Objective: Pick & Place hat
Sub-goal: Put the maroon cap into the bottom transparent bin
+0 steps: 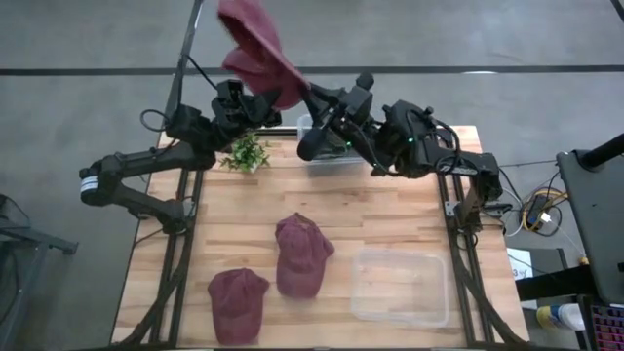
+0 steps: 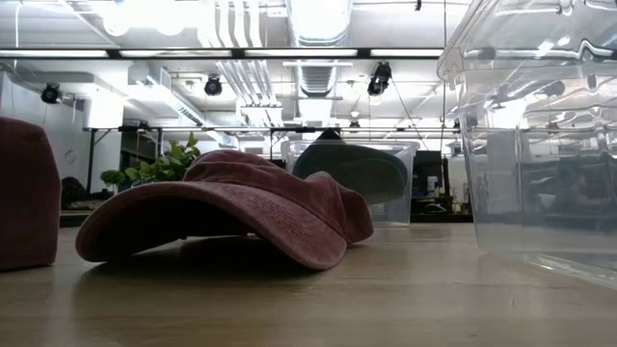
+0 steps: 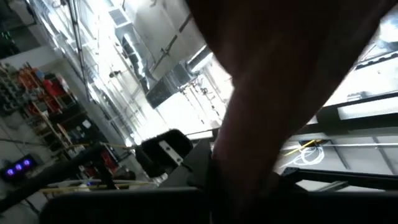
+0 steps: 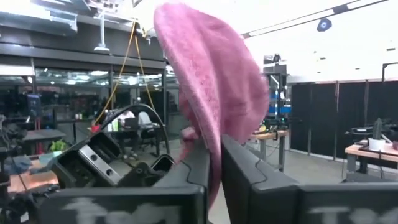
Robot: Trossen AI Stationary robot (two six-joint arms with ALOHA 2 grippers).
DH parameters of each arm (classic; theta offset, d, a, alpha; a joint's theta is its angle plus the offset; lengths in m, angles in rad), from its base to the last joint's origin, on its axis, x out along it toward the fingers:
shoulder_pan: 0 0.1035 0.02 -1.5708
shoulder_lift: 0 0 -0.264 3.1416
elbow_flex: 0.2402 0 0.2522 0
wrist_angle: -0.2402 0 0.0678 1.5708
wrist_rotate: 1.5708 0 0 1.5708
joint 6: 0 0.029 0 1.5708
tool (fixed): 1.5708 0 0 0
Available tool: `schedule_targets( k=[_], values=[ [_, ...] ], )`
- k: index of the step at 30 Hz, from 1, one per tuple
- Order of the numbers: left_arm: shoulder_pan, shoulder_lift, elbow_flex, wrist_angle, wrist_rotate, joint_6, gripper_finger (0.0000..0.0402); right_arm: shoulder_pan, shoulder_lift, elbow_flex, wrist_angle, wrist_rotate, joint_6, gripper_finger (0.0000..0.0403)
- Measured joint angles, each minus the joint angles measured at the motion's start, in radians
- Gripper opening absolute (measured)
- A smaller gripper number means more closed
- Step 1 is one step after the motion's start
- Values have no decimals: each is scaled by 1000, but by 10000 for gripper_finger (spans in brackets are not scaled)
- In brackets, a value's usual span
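A maroon hat is held high above the table's far edge, between my two arms. My right gripper comes at it from the right and is shut on it; the right wrist view shows the hat rising edge-on above that gripper. My left gripper is right below the hat's left side, and the hat fills most of its wrist view as a dark mass. Two more maroon hats lie on their brims and crowns on the wooden table. My right gripper pinches the hat's lower right edge, at the brim, between its two fingers. The fingers come from the table's right, slanting upward. The hat stands up above the fingers, lifted clear of the table.
A clear bin stands at the far edge under my right arm; the low view shows a dark shape inside the bin. A small plant is left of it. A clear shallow container sits near right.
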Motion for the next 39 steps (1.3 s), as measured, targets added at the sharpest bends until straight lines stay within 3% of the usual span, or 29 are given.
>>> schedule_targets(
  k=[6, 12, 22, 28, 33, 39],
  values=[
    [14, -6, 0, 4, 50, -9, 80, 16, -74, -1, -90, -5, 31, 11],
    [15, -12, -2, -4, 219, 54, 102, 55, -184, -1, -239, -31, 113, 10],
    [15, -39, -3, -57, 491, 138, 105, 137, -371, 1, -645, -193, 527, 11],
    [17, -73, -3, -55, 524, 155, 106, 240, -441, 1, -902, -196, 814, 11],
    [18, -124, -4, -55, 444, 207, 106, 335, -453, 0, -1082, -185, 1033, 11],
    [20, -167, -3, -56, 435, 221, 106, 459, -453, 0, -1310, -142, 1340, 10]
  ],
)
